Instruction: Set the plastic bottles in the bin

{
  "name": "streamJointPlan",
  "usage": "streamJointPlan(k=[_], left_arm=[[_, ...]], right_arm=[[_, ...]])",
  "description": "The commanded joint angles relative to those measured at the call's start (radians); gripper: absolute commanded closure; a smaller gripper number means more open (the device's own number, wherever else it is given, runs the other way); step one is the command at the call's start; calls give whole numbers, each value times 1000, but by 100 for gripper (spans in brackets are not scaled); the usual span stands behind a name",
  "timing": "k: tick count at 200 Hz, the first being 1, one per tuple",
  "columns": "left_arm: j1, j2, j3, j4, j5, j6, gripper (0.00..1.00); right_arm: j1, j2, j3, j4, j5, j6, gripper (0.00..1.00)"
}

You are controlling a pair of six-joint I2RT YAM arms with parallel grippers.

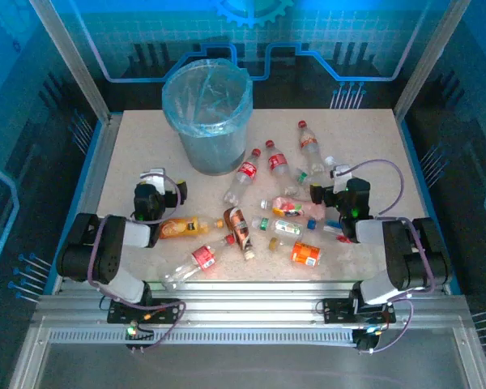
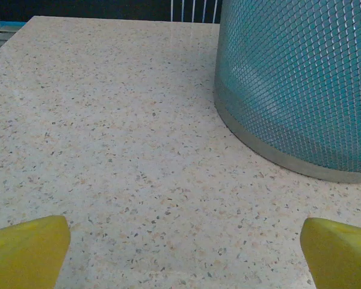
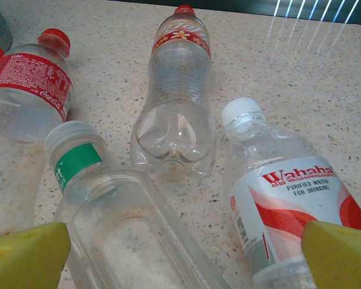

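Several plastic bottles lie scattered across the middle of the table, among them one with orange drink (image 1: 181,228), one with brown drink (image 1: 240,229) and a red-labelled one (image 1: 245,174). The bin (image 1: 206,113), lined with a light-blue bag, stands at the back left. My left gripper (image 1: 166,180) is open over bare table, left of the bin's mesh wall (image 2: 301,84); nothing lies between its yellow fingertips (image 2: 24,253). My right gripper (image 3: 180,259) is open above a green-banded clear bottle (image 3: 120,229) and a Wahaha bottle (image 3: 289,198). Beyond them lie a red-capped clear bottle (image 3: 177,90) and a Coca-Cola bottle (image 3: 24,90).
The table (image 1: 373,138) is speckled beige, with a raised frame along its sides and glass walls behind. An orange-labelled bottle (image 1: 305,254) and a red-labelled one (image 1: 198,259) lie close to the near edge. Bare surface stretches left of the bin.
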Motion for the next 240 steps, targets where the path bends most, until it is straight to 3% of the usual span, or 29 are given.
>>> streamJointPlan(k=[1, 196, 240], left_arm=[[3, -5, 18, 11, 2, 2, 1], [3, -6, 18, 11, 4, 1, 1], [5, -3, -45, 134, -39, -14, 1]], right_arm=[[-5, 3, 18, 12, 11, -7, 0], [-16, 1, 17, 14, -8, -2, 0], [-18, 1, 17, 15, -14, 1, 0]])
